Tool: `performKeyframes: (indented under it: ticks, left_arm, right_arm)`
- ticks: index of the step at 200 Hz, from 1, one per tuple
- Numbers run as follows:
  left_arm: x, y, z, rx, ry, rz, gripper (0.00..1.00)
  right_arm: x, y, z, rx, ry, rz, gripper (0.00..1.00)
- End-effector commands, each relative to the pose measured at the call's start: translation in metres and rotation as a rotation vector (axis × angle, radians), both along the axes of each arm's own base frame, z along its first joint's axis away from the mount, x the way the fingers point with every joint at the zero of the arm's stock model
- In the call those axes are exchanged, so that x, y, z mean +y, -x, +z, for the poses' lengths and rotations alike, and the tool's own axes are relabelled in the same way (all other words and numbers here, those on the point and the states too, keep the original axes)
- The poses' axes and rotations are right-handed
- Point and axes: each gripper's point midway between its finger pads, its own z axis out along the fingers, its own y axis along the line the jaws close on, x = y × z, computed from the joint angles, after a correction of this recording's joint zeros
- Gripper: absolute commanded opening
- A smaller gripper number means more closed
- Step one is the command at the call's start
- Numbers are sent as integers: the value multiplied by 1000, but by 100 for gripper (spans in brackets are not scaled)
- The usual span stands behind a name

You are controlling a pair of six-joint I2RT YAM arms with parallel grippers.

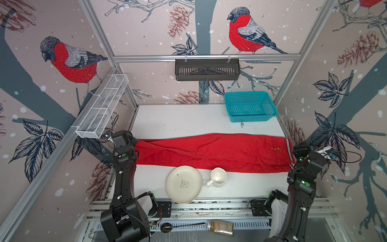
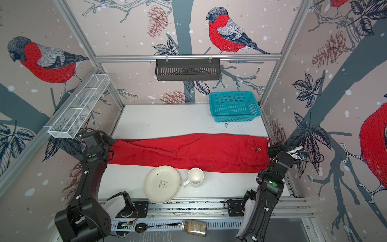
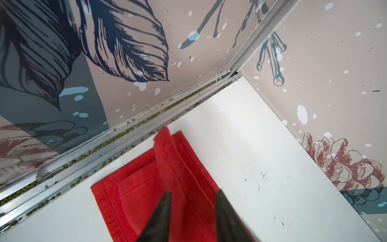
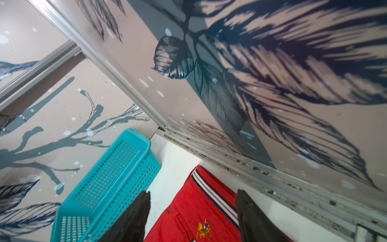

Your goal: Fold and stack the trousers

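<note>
Trousers (image 1: 213, 153): lay flat across the bench (image 1: 178, 119), left to right, striped band (image 1: 289, 148) at right.
Left hand (image 3: 193, 191): jaws parted over the left end, empty.
Right hand (image 4: 193, 191): jaws wide over the band, empty.

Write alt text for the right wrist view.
The open right tool hangs over the waist end of the red trousers, where a white, red and dark striped band runs. A teal perforated basket sits beside them on the white table, against leaf-patterned walls.
</note>
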Motion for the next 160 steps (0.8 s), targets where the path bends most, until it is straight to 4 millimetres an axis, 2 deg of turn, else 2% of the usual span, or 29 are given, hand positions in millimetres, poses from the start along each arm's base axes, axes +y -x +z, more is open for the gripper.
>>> performKeyframes:
  ticks: [1,16,31,49,67,85,97,117,150,160]
  left_arm:
    - [7,0,28,-53,-77,10,52]
    - [7,3,44,-71,-131,4,63]
    - [2,1,54,-72,-159,-46,64]
    - [-15,-10,55,-66,-132,-163,66]
    - [-33,-14,51,-26,-121,-230,68]
    - [-65,-20,60,-8,-181,-335,67]
    - [-83,-24,63,2,-190,-400,67]
    - [-114,-29,48,43,-127,-501,63]
    - [-179,-28,-1,138,-2,-666,52]
    - [-192,-24,-16,177,21,-692,49]
  right_arm:
    - [31,-20,-12,40,-72,171,67]
    - [55,-30,-27,115,-96,280,67]
    - [77,-33,-46,192,-122,360,68]
    - [100,-34,-70,258,-155,434,68]
    - [115,-32,-92,298,-180,466,68]
    - [129,-33,-109,327,-201,510,68]
    - [136,-36,-113,337,-194,535,68]
    - [142,-44,-119,354,-176,564,67]
    - [151,-52,-139,422,-194,601,66]
    - [154,-52,-146,450,-201,609,66]
